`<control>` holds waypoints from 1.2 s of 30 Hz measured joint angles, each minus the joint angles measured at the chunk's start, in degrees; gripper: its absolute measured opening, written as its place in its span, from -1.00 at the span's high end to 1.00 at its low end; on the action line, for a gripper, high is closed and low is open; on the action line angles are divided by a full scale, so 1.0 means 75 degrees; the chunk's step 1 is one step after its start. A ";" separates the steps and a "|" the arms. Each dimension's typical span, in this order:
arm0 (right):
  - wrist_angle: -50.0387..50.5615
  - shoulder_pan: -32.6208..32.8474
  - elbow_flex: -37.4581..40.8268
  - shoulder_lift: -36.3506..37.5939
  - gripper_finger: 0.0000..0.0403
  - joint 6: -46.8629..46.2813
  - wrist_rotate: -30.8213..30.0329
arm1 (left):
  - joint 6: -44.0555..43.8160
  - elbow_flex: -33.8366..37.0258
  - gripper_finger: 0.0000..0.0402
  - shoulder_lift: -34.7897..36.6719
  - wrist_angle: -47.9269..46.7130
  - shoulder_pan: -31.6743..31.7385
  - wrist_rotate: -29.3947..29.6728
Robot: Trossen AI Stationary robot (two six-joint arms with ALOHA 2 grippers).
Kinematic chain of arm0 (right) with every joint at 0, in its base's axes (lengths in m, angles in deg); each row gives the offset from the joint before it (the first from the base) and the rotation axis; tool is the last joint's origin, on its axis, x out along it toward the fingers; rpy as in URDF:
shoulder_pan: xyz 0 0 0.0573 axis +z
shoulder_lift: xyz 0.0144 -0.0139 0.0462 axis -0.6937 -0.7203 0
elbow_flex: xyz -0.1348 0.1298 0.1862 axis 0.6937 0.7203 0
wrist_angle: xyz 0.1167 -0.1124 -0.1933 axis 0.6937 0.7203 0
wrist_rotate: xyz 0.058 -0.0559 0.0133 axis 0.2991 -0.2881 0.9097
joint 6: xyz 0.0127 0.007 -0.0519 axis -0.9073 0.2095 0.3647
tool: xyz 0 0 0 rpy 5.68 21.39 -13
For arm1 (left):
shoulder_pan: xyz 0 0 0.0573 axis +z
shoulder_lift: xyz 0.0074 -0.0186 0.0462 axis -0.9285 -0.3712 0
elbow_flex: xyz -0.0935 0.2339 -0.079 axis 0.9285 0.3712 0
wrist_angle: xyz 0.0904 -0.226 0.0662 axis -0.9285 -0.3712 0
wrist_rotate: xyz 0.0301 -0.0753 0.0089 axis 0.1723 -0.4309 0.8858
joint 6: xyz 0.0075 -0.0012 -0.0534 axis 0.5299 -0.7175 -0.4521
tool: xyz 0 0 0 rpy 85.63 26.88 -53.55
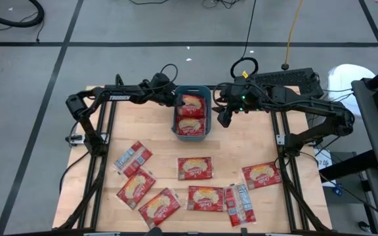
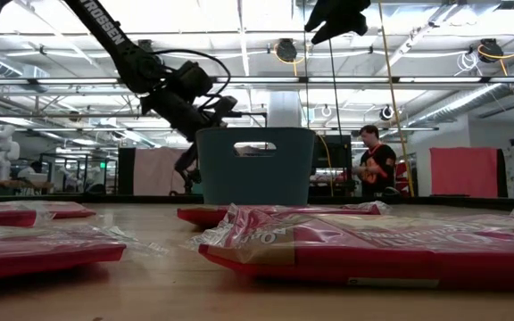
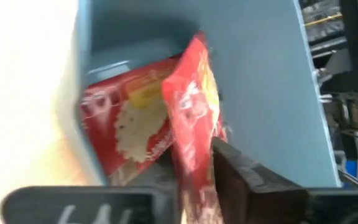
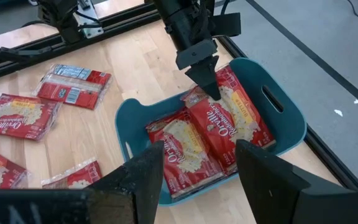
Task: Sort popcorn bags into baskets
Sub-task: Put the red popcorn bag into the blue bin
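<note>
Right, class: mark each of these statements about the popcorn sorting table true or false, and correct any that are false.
1. The teal basket already holds popcorn bags. True.
2. The left gripper is over the basket, on a red popcorn bag. True.
3. The right gripper is clamped on a bag. False: its fingers are open and empty, beside the basket.
4. No bags remain on the table. False: several loose bags lie on the wood.
5. The basket is tipped over. False: it stands upright.
</note>
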 joint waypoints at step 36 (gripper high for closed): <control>-0.0080 -0.0003 0.0000 0.0000 0.05 -0.0043 -0.0026 | 0.2062 0.0006 0.56 0.1335 -0.0747 -0.0607 0.0924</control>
